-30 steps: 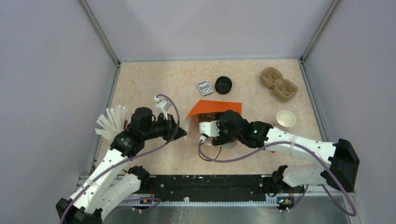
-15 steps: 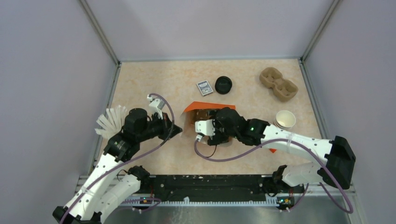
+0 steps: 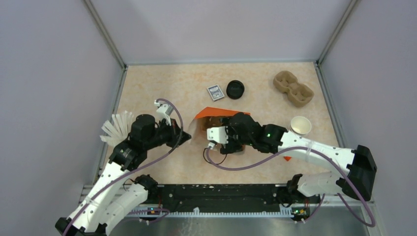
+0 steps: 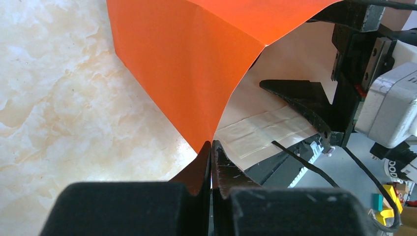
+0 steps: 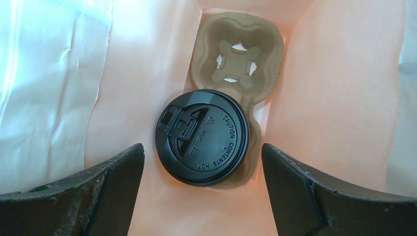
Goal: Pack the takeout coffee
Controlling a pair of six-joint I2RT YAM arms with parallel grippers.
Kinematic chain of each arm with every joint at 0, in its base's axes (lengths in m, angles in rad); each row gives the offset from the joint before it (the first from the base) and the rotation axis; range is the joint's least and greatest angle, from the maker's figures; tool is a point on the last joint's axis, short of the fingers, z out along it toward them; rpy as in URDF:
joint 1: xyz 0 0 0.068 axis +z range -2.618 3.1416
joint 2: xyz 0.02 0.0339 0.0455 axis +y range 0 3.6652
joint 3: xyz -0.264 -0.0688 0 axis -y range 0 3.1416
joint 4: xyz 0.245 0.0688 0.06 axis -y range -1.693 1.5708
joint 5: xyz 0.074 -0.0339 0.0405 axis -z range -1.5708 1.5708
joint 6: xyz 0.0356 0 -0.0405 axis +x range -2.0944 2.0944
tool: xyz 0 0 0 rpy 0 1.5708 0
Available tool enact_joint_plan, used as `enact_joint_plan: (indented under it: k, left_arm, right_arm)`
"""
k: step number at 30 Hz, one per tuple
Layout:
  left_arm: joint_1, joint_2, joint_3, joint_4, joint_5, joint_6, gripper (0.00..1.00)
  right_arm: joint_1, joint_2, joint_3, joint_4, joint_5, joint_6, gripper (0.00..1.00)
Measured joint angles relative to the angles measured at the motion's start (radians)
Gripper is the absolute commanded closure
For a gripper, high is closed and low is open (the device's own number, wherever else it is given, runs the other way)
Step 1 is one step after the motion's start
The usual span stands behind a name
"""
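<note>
The beige marbled table carried everything, and near its middle stood the orange bag, its mouth pulled open between the two arms. The left gripper was clenched on a folded corner of the bag's rim, with the orange paper running down to a point between its closed fingertips. The right gripper reached into the bag's mouth from the other side, released and holding nothing; its two dark fingers stood wide apart, one on each side of the cup below, with a gap to either. At the bottom of the bag lay a brown pulp carrier, one pocket empty with its cross-shaped cutout showing. In the other pocket sat the takeout coffee, of which only the round black lid was visible from above, the cup's body hidden beneath it. Out on the table, well apart from the bag, a second carrier lay in the far right corner, and a stack of cups stood just beside the right arm. A fan of white sticks lay at the left edge. Beyond the bag rested a loose black lid, and just left of it a small packet.
</note>
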Motion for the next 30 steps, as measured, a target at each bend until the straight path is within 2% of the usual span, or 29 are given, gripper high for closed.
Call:
enact_joint_plan:
  k: [3,5,7,9,22,25,30]
  left_arm:
    - [0.0,0.0,0.0,-0.001,-0.001,0.0,1.0]
    - [0.0,0.0,0.0,-0.001,-0.002,0.0,1.0]
    - [0.0,0.0,0.0,-0.003,-0.004,0.0,1.0]
    - [0.0,0.0,0.0,-0.002,-0.004,0.0,1.0]
    - [0.0,0.0,0.0,-0.002,-0.004,0.0,1.0]
    - [0.0,0.0,0.0,-0.002,-0.003,0.0,1.0]
    - [0.0,0.0,0.0,-0.002,-0.003,-0.001,1.0]
  right_arm:
    - [0.0,-0.007,0.0,0.0,-0.006,0.003,0.19]
    - [0.0,-0.007,0.007,-0.003,-0.011,0.004,0.28]
    - [0.0,-0.007,0.015,-0.003,-0.015,0.008,0.31]
    - [0.0,-0.007,0.023,-0.005,-0.016,0.01,0.42]
    - [0.0,-0.003,0.045,0.013,-0.041,0.029,0.62]
    - [0.0,0.024,0.049,0.031,-0.043,0.021,0.63]
    - [0.006,0.103,0.061,0.068,-0.033,-0.003,0.7]
